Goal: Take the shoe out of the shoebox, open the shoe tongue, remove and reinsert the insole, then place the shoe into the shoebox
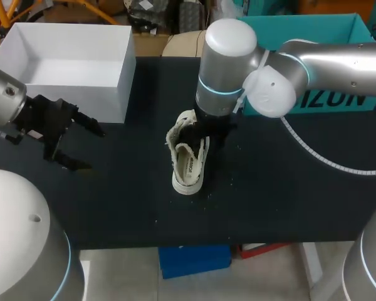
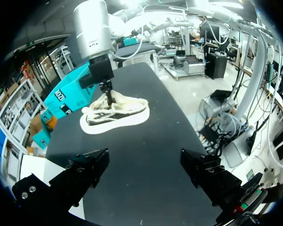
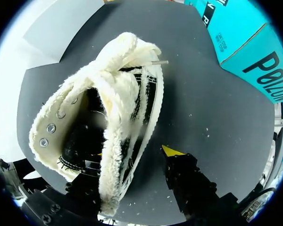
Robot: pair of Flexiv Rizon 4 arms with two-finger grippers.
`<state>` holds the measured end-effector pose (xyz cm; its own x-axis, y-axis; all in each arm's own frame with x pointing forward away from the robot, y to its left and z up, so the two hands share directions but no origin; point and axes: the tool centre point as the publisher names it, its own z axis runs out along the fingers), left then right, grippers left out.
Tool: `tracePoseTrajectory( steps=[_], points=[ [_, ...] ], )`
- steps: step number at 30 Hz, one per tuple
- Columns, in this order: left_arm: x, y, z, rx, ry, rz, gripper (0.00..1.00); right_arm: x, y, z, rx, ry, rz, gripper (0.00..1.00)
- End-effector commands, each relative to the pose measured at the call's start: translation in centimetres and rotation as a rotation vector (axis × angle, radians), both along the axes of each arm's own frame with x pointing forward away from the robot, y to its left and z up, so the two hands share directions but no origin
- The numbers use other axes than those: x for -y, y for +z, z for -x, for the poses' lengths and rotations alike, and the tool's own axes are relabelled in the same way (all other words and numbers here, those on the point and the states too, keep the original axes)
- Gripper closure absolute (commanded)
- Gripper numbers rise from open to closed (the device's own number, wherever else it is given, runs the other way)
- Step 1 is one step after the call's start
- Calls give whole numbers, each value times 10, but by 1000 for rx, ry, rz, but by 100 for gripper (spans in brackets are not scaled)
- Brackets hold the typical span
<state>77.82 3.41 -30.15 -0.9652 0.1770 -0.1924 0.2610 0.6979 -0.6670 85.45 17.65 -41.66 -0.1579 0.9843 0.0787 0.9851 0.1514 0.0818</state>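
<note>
A cream canvas shoe (image 1: 188, 160) stands upright mid-table, heel toward the front edge, its frayed tongue and laces pulled up. My right gripper (image 1: 203, 135) comes straight down on its front part. In the right wrist view one finger is sunk inside the shoe (image 3: 108, 94), while the yellow-tipped finger (image 3: 173, 151) stands outside the striped side wall with a small gap, so the right gripper (image 3: 132, 153) is open astride that wall. My left gripper (image 1: 91, 149) hovers open and empty at the table's left. It faces the shoe (image 2: 115, 113) and the right gripper (image 2: 108, 96) from a distance.
The white shoebox (image 1: 81, 94) sits open and empty at the back left, just behind my left gripper (image 2: 144, 160). A teal box (image 1: 313, 31) stands at the back right behind my right arm. Bare dark tabletop (image 1: 269, 200) lies around the shoe.
</note>
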Motion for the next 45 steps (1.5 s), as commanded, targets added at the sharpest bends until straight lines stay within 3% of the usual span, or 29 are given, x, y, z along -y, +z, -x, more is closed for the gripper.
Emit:
tracePoseTrajectory(
  steps=[1, 5, 9, 15, 21, 25, 31, 34, 36, 45],
  points=[
    [1, 0, 1, 1, 2, -4, 0, -9, -10, -1, -13, -3, 28, 100],
    [1, 0, 1, 1, 2, -4, 0, -10, -15, 3, -18, -26, 19, 100],
    [1, 0, 1, 1, 2, -4, 0, -11, 3, 9, -13, -13, -11, 100],
    [1, 0, 1, 1, 2, -4, 0, -5, 54, 17, -53, 59, -62, 100],
    [1, 0, 1, 1, 2, -4, 0, 21, 117, 18, 4, 170, -17, 100],
    [1, 0, 1, 1, 2, -4, 0, 36, 164, 13, 49, 387, 56, 100],
    [1, 0, 1, 1, 2, -4, 0, 60, 226, -2, 37, 826, 257, 100],
    [1, 0, 1, 1, 2, -4, 0, 69, 256, -15, 21, 1068, 294, 100],
    [1, 0, 1, 1, 2, -4, 0, 72, 270, -23, -48, 1204, 290, 100],
    [1, 0, 1, 1, 2, -4, 0, 72, 270, -23, -48, 1204, 290, 100]
  ],
)
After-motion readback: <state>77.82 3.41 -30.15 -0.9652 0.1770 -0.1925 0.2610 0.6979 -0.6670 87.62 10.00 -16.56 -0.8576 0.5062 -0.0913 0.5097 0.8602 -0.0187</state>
